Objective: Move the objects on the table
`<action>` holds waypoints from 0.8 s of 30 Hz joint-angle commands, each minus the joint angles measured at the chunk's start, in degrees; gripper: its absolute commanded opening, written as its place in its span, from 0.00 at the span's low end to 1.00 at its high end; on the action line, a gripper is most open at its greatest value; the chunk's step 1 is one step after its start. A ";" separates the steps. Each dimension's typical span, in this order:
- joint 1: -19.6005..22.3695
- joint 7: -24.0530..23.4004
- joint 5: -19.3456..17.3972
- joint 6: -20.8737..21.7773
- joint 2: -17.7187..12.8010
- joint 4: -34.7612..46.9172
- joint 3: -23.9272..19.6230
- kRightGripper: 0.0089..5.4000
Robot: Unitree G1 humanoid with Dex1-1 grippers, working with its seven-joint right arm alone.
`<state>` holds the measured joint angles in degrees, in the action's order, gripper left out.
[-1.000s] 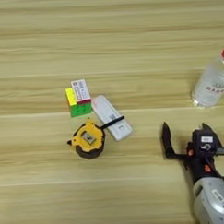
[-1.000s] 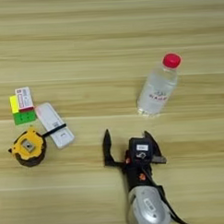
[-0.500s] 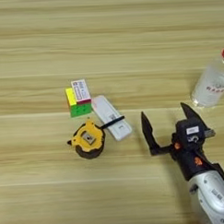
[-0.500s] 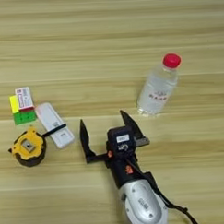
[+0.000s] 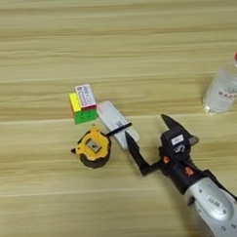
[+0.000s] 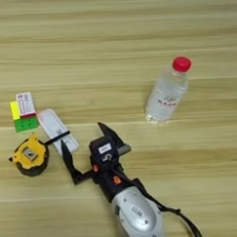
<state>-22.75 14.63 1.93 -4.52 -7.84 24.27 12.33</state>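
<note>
1. Black fingers of the pincer [image 5: 146, 141] stand spread wide and hold nothing; the left finger tip is just beside the white device's [image 5: 117, 123] near end.
2. That device lies flat on the bench [image 5: 115, 52], to the right of the tape measure [image 5: 93, 148] and the cube with its box [image 5: 82, 103]. It looks stiff, light and thin (probably best taken across its narrow sides).
3. Crowding it is the tape measure, whose black strap crosses it; the bottle [image 6: 167, 91] stands well apart.
</note>
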 commanded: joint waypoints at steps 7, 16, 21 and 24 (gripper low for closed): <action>5.39 -0.56 0.98 3.13 0.37 -6.93 1.55 0.99; 9.01 -0.17 -0.06 4.34 2.11 -12.10 2.22 0.99; 11.06 1.08 -1.57 3.86 2.80 -16.33 1.87 0.99; 12.21 1.62 -2.81 3.37 3.11 -19.17 1.17 0.99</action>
<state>-13.35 15.95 0.27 -1.81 -5.39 5.22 14.20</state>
